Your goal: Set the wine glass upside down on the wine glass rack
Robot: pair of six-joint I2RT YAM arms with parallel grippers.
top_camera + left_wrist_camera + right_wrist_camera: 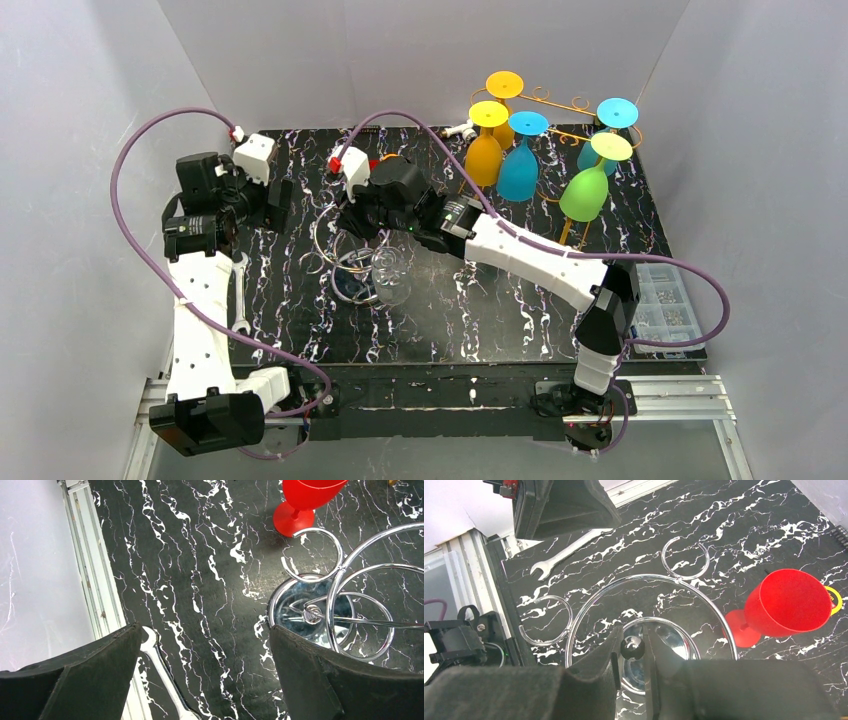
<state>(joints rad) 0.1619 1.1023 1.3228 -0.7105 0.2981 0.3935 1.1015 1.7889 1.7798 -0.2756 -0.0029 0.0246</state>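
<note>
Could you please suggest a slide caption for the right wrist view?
Right gripper pinching the chrome rack's top knob, red wine glass standing beside it, wrench beyond.

Bright, even light from above casts soft shadows and sharp glints on the chrome rack (pixel 287 615).

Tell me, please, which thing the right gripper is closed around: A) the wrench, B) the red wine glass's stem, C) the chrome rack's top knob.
C: the right wrist view shows the right gripper pinching the chrome rack's top knob, the red wine glass standing apart.
</note>
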